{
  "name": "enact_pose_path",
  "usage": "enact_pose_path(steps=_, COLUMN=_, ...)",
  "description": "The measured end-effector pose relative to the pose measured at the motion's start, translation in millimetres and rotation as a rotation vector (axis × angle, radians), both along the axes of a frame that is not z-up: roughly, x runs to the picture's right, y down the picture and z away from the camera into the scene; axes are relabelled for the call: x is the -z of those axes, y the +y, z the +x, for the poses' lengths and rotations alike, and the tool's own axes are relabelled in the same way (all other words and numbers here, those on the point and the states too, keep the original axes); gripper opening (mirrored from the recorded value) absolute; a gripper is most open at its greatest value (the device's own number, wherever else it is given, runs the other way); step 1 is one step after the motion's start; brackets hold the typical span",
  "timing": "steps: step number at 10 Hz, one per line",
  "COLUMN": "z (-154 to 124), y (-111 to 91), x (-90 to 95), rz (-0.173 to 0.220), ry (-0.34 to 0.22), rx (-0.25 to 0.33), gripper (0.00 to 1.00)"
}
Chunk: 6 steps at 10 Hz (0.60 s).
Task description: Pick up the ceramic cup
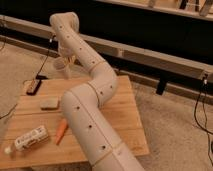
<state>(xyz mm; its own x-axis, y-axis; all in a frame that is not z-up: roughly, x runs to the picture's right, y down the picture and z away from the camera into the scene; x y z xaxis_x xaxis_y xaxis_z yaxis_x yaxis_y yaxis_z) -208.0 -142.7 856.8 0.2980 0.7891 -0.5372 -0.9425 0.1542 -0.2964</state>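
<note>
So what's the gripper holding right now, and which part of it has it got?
The gripper holds the ceramic cup by its upper part near the rim, lifted clear above the far left of the wooden table.

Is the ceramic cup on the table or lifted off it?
Lifted: the ceramic cup hangs at the claw, above the far edge of the wooden table.

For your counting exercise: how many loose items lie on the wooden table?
4: a bottle front left, a carrot beside it, a sponge behind, a dark block at the far left corner. The arm may hide more. The gripper holds the cup aloft.
</note>
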Motion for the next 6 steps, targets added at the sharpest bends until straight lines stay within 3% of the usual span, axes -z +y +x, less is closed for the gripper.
enact_pose_path(steps=6, z=-1.2, y=1.5, x=-1.0, rz=-0.002, ry=0.000, rx=0.002, gripper=0.00)
